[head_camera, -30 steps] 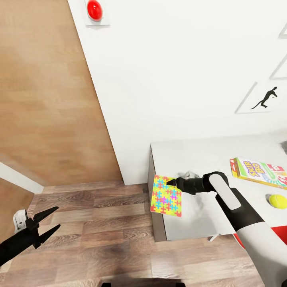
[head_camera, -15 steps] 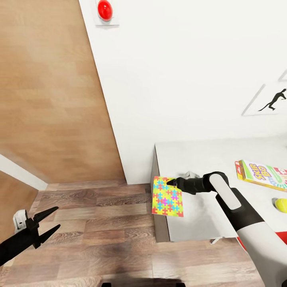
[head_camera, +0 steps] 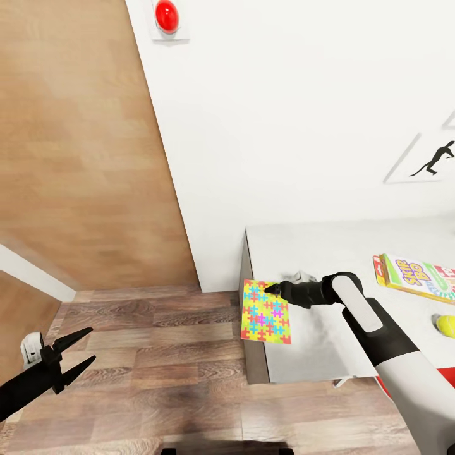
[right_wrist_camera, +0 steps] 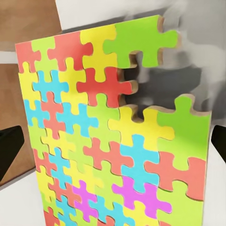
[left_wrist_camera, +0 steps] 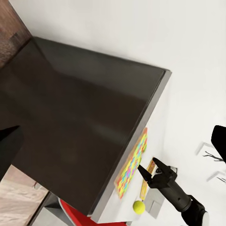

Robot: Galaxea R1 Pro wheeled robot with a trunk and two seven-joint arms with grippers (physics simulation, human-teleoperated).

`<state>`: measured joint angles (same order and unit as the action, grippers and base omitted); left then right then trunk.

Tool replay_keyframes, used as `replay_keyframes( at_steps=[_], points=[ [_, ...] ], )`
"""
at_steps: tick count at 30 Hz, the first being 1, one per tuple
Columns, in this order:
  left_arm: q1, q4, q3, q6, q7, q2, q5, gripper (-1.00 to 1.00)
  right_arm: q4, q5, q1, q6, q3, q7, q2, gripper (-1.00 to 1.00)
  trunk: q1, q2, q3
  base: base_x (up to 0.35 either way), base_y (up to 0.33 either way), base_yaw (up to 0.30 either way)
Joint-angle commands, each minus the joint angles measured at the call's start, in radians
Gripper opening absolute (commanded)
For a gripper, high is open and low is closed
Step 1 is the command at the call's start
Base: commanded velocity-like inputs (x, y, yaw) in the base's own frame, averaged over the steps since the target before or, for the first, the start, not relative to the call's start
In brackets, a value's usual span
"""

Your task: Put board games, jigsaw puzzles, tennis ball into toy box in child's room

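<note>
The right arm reaches forward and bends toward the left, and its right gripper (head_camera: 275, 290) is open over the upper edge of the jigsaw puzzle (head_camera: 265, 311). The left arm stays low at the side, and its left gripper (head_camera: 87, 346) has the two fingers spread apart, holding nothing.

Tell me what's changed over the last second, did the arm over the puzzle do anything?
Mostly the camera moved: early in that second the head view swung left, so the Skip-Bo box and tennis ball slid toward the right edge. Since then, nothing visibly changed. The right gripper still sits at the top edge of the jigsaw puzzle at the table end, and the left gripper still hangs open over the floor.
</note>
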<state>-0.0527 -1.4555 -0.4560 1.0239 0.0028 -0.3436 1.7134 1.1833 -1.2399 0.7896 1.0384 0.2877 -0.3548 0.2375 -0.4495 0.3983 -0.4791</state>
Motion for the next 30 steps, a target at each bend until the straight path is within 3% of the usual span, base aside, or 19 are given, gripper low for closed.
replay_keyframes(
  at_steps=[1,7,12,13,14,19,20,23,24,27,30],
  points=[
    [-0.001,0.0,-0.001,0.004,0.0,0.0,0.0,1.0,0.001,-0.01,0.001,0.0,0.002,-0.01,0.001,1.0,-0.001,0.002,-0.001,0.0,0.0,0.002],
    [0.0,0.0,0.002,0.004,0.001,0.002,-0.001,1.0,0.001,-0.01,0.002,0.0,-0.004,-0.01,0.005,1.0,-0.001,0.002,-0.001,0.0,0.0,0.001],
    [-0.006,0.006,0.011,-0.012,0.001,0.004,-0.004,1.0,0.006,-0.009,0.007,-0.005,-0.044,-0.011,0.024,1.0,-0.001,0.002,-0.001,0.0,0.0,0.0],
    [-0.017,0.023,0.02,-0.025,0.001,0.008,-0.01,1.0,0.014,-0.006,0.008,-0.014,-0.08,-0.011,0.046,1.0,-0.001,0.002,-0.001,0.0,0.0,0.0],
    [-0.017,0.023,0.02,-0.025,0.001,0.008,-0.01,1.0,0.014,-0.006,0.008,-0.014,-0.08,-0.011,0.046,1.0,-0.001,0.002,-0.001,0.0,0.0,0.0],
    [-0.071,0.086,0.078,-0.041,-0.005,0.036,-0.052,1.0,0.113,0.01,0.006,-0.034,-0.162,-0.01,0.135,1.0,-0.001,0.002,-0.001,0.0,0.0,0.0],
    [-0.071,0.086,0.078,-0.041,-0.005,0.036,-0.052,1.0,0.113,0.01,0.006,-0.034,-0.162,-0.01,0.135,1.0,-0.001,0.002,-0.001,0.0,0.0,0.0],
    [-0.109,0.118,0.116,-0.046,-0.013,0.053,-0.098,1.0,0.216,0.018,-0.001,-0.039,-0.207,-0.009,0.201,1.0,-0.001,0.002,-0.001,0.0,0.0,0.0],
    [-0.109,0.118,0.116,-0.046,-0.013,0.053,-0.098,1.0,0.216,0.018,-0.001,-0.039,-0.207,-0.009,0.201,1.0,-0.001,0.002,-0.001,0.0,0.0,0.0],
    [-0.14,0.142,0.146,-0.053,-0.031,0.075,-0.164,1.0,0.295,0.022,-0.014,-0.042,-0.256,-0.009,0.251,1.0,-0.001,0.002,-0.001,0.0,0.0,0.0],
    [-0.154,0.152,0.157,-0.059,-0.055,0.087,-0.213,1.0,0.332,0.023,-0.02,-0.043,-0.288,-0.007,0.271,1.0,-0.001,0.002,-0.001,0.0,0.0,0.0]
  ],
)
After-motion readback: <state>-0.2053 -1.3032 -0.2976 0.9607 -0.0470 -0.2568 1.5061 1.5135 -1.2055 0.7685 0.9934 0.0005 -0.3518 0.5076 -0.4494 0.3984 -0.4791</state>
